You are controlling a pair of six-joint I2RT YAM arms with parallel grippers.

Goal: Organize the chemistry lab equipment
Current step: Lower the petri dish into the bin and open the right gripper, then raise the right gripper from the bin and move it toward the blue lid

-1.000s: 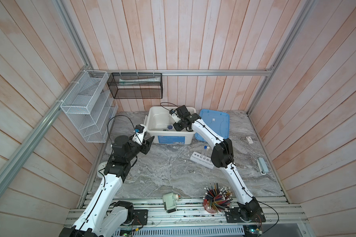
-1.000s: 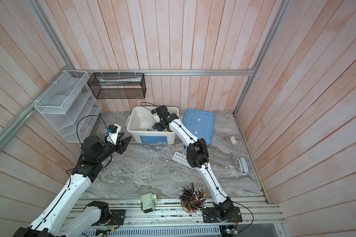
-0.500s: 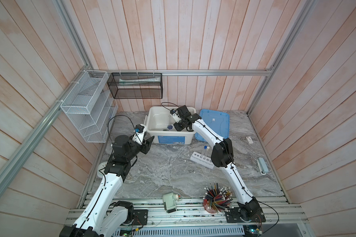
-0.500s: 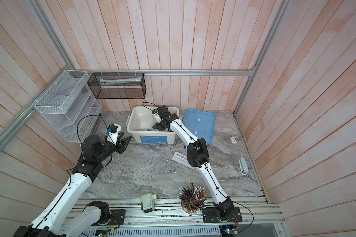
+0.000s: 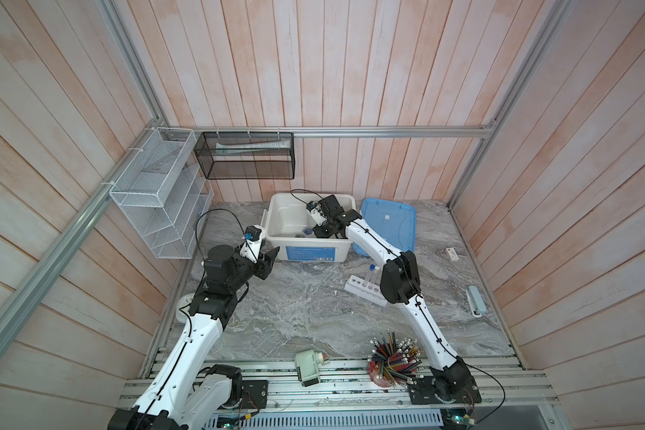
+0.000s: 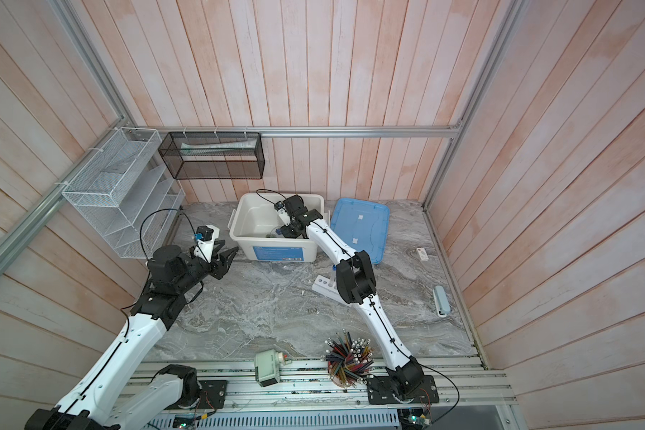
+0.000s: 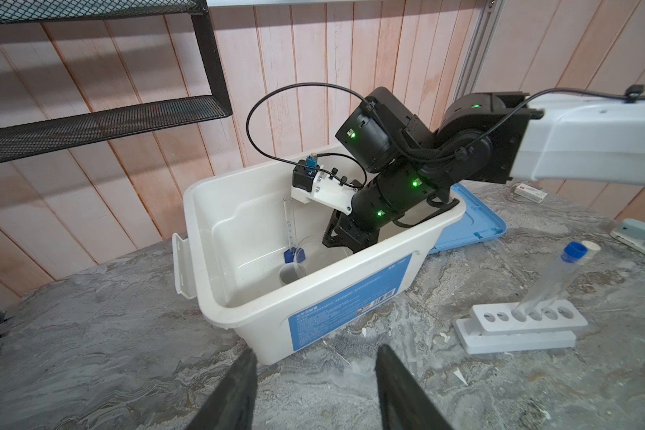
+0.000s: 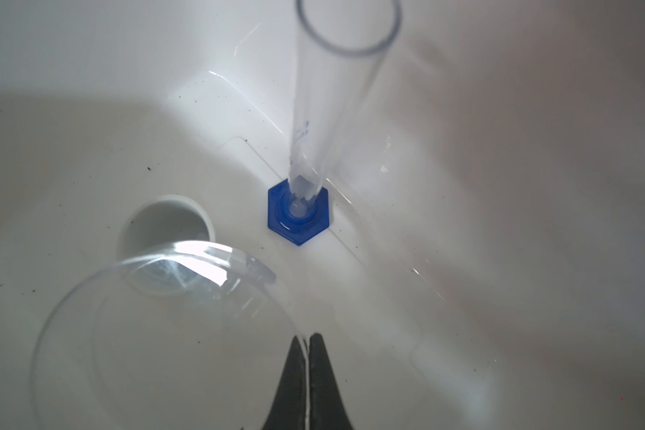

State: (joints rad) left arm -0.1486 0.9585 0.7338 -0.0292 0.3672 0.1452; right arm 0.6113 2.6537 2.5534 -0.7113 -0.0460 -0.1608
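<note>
- The right hand is down inside the white bin. It is clenched on the thin rim of a clear round dish.
- The dish hangs tilted in that grip. I cannot tell whether its low edge touches the bin floor.
- The blue-based cylinder stands upright on the bin floor, near the far edge of the held dish.
- The tiny white cup sits on the bin floor near the cylinder's base. In the right wrist view, the dish's far edge partly covers it.
- The left hand hovers outside the bin, off its front corner. It is released, with nothing between its fingers.
- The white six-hole rack lies on the grey surface outside the bin, near its front wall on the right arm's side.
- Two clear test tubes lean in the rack, one blue-capped and one white-capped.
- The blue lid lies flat on the surface just beside the bin.
</note>
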